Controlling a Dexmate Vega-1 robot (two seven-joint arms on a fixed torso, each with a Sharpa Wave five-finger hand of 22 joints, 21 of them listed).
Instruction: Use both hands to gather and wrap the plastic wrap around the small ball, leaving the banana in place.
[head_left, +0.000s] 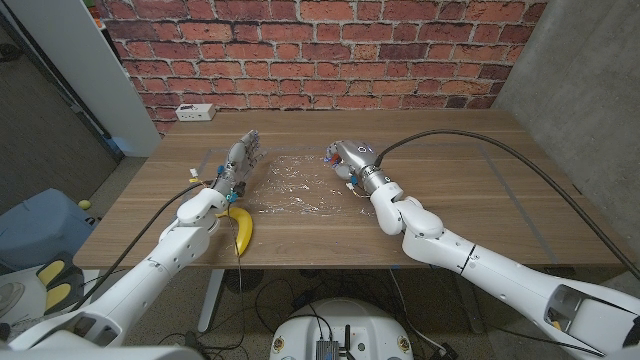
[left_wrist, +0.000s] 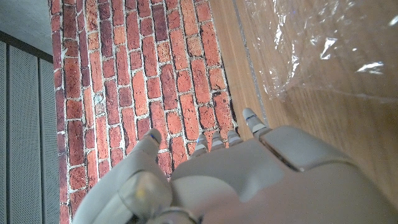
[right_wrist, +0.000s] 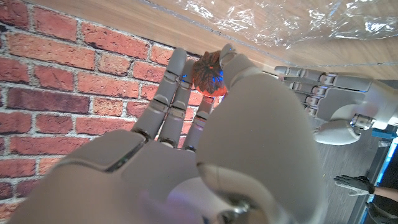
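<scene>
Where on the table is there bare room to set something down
Bare wood lies right of the right hand toward the table edge, and behind the plastic wrap toward the power strip. Crowded: between left hand, banana and wrap.

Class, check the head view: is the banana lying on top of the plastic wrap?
No, the banana lies on bare wood beside the plastic wrap.

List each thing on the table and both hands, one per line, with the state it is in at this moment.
Plastic wrap: spread out and crinkled on the table, not gathered.
Small ball: reddish, pinched in the right hand's fingers.
Banana: lying near the table's front edge, beside the left wrist.
Left hand: open, at the wrap's left edge.
Right hand: holding the ball at the wrap's right edge.
Power strip: lying at the far edge.
</scene>
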